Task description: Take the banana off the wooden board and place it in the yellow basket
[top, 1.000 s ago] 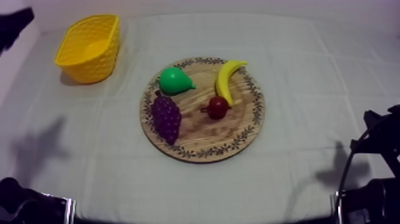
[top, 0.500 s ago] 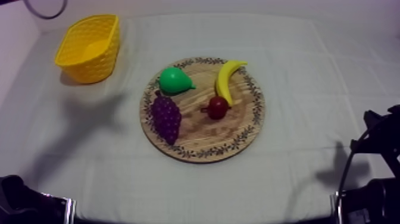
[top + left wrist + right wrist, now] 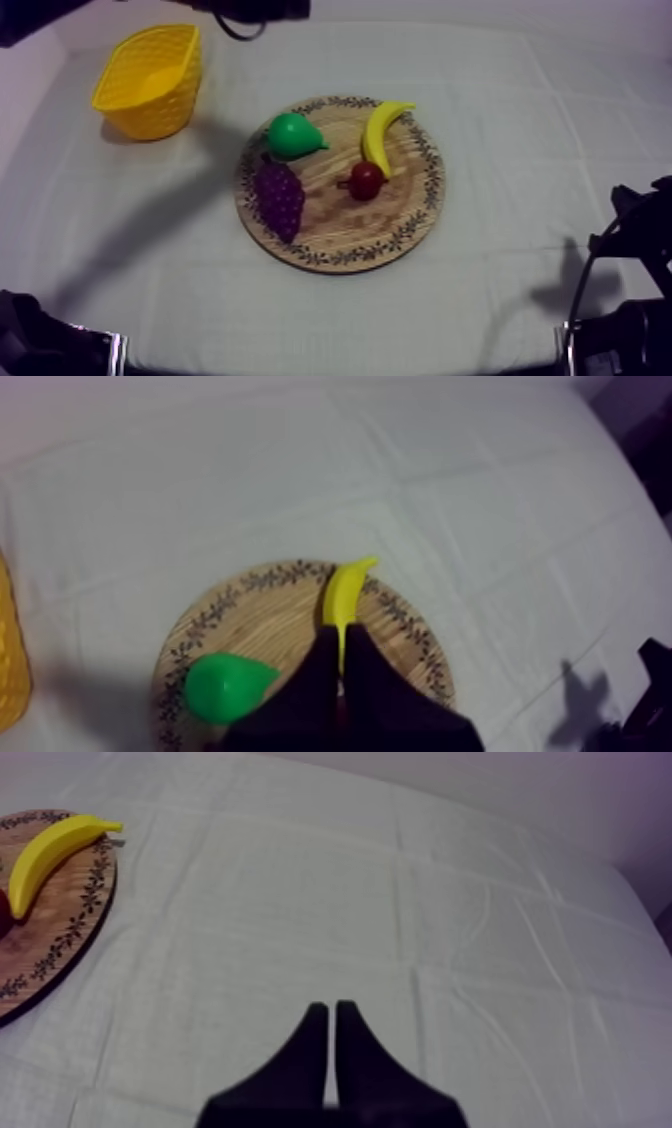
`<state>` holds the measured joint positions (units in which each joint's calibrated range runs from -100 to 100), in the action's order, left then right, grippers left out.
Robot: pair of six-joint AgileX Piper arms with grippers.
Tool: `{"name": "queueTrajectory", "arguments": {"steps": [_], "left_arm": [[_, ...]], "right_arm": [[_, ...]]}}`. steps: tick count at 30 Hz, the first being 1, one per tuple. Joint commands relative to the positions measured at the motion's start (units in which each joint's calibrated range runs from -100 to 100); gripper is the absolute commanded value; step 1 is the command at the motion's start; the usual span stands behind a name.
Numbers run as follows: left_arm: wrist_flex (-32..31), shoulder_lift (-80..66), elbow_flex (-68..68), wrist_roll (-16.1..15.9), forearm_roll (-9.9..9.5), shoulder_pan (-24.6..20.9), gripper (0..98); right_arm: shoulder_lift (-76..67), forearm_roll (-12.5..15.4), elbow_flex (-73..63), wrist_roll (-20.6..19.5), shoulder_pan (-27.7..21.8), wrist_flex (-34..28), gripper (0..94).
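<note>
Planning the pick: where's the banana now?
In the top view the banana lies far right on the wooden board, beside the small red fruit.

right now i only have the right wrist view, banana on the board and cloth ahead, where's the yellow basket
observer: The yellow basket stands at the table's far left corner in the top view, apart from the wooden board.
operator: what else is on that board
observer: A green pear and a bunch of grapes lie on its left half.
operator: and the left arm
observer: The left gripper hangs beyond the board's far rim, jaws shut on nothing, pointing at the banana.
</note>
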<state>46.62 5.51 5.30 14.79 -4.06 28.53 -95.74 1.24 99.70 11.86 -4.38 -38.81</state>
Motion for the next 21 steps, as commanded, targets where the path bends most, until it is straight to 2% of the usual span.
{"name": "queueTrajectory", "arguments": {"steps": [1, 7, 19, 20, 21], "left_arm": [[-0.3, 2.4, 0.5, -1.0, 1.13, 0.1, 0.1], [-0.5, 5.6, 2.3, -1.7, 2.93, 0.9, 0.2], [-1.4, 9.1, 3.2, -1.9, 5.08, 2.7, 0.6], [-1.5, 9.5, 3.0, -2.0, 5.21, 2.8, 3.4], [-1.4, 9.8, 2.9, -1.9, 5.35, 2.8, 10.4]], "right_arm": [[0.0, 0.0, 0.0, 0.0, 0.0, 0.0, 0.4], [0.0, 0.0, 0.0, 0.0, 0.0, 0.0, 0.4], [0.0, 0.0, 0.0, 0.0, 0.0, 0.0, 0.4], [0.0, 0.0, 0.0, 0.0, 0.0, 0.0, 0.4], [0.0, 0.0, 0.0, 0.0, 0.0, 0.0, 0.4]]}}
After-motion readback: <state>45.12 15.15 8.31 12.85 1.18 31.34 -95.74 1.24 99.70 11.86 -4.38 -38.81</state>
